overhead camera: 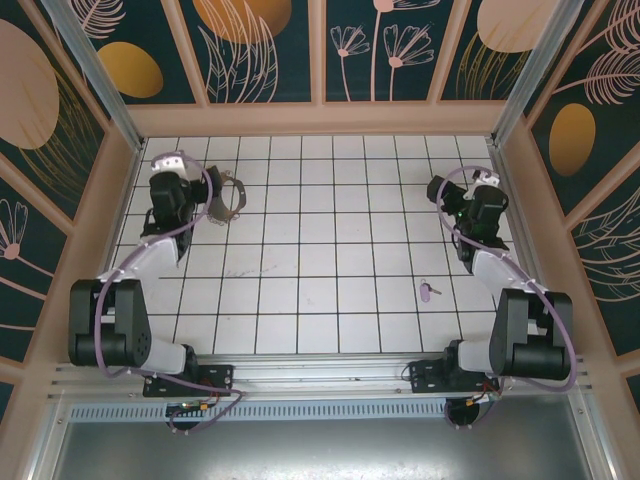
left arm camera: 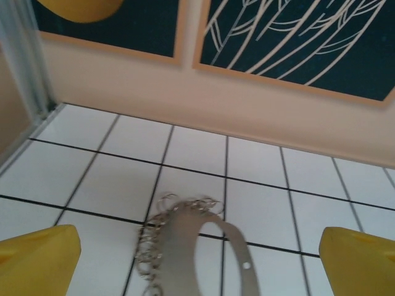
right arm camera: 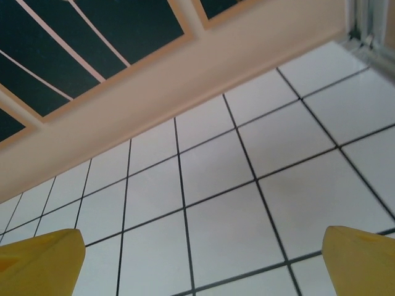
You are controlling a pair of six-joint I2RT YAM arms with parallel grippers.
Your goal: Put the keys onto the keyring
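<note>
The keyring (overhead camera: 226,197), a thin grey metal loop with small rings along one edge, lies on the white tiles at the back left. My left gripper (overhead camera: 168,163) hovers just left of it, open and holding nothing. In the left wrist view the keyring (left arm camera: 179,228) sits low in the middle, between the wide-apart yellow fingers (left arm camera: 40,259) of the left gripper (left arm camera: 199,265). A tiny lilac-pink key (overhead camera: 429,291) lies alone on the tiles near the front right. My right gripper (overhead camera: 476,192) is at the back right, open over bare tiles (right arm camera: 197,262), well behind the key.
Peach walls with dark patterned panels (overhead camera: 320,50) enclose the tiled floor on three sides. Both arm bases sit on the metal rail (overhead camera: 320,375) at the near edge. Purple cables (overhead camera: 150,250) run along each arm. Open tiles stretch between the keyring and the key.
</note>
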